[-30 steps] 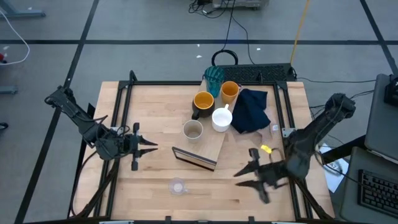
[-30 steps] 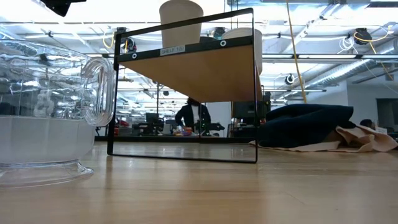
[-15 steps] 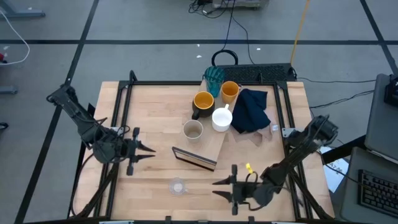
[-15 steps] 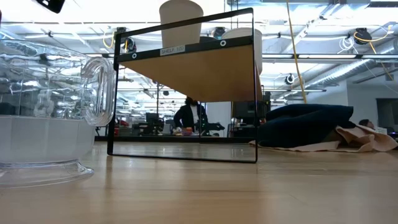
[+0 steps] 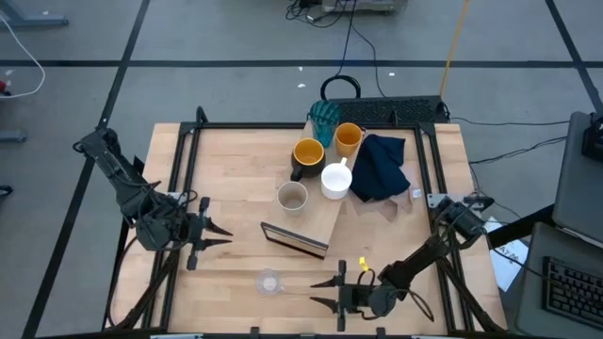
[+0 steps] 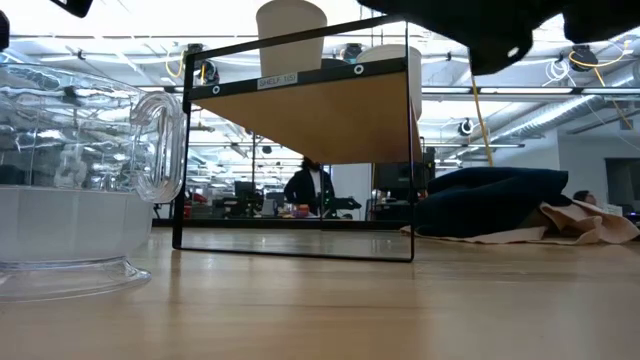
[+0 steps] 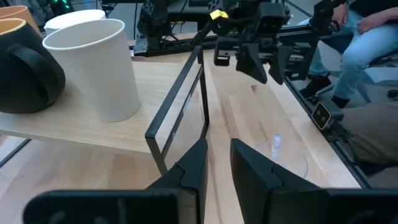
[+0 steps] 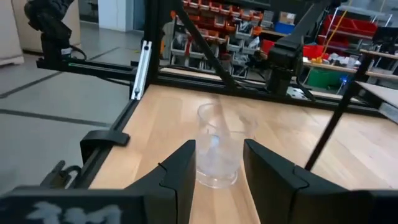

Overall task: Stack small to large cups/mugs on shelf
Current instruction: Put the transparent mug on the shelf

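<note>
Clear glass is what the right gripper (image 5: pixel 320 291) is after: the small clear glass cup (image 5: pixel 269 282) stands alone on the near part of the wooden surface (image 5: pixel 236 188), well apart from the other cups, and the right arm reaches low across toward it. In the right wrist view the cup (image 8: pixel 218 145) sits straight ahead of the two dark fingers (image 8: pixel 177 172), which stand apart with the gap lined up on it but not yet around it, so I judge this an approach and not a grip. The long light-wood shelf board (image 5: pixel 316 221) lies mid-surface, and already carries the beige cup (image 5: pixel 292 196), the white mug (image 5: pixel 335 180) and the dark mug with the yellow inside (image 5: pixel 307 156); the orange cup (image 5: pixel 348 138) and teal ribbed tumbler (image 5: pixel 324 117) stand at its far end, beside a navy cloth (image 5: pixel 381 167). The left gripper (image 5: pixel 219 236) waits at the left side, fingers nearly together, empty, pointing toward the shelf.
</note>
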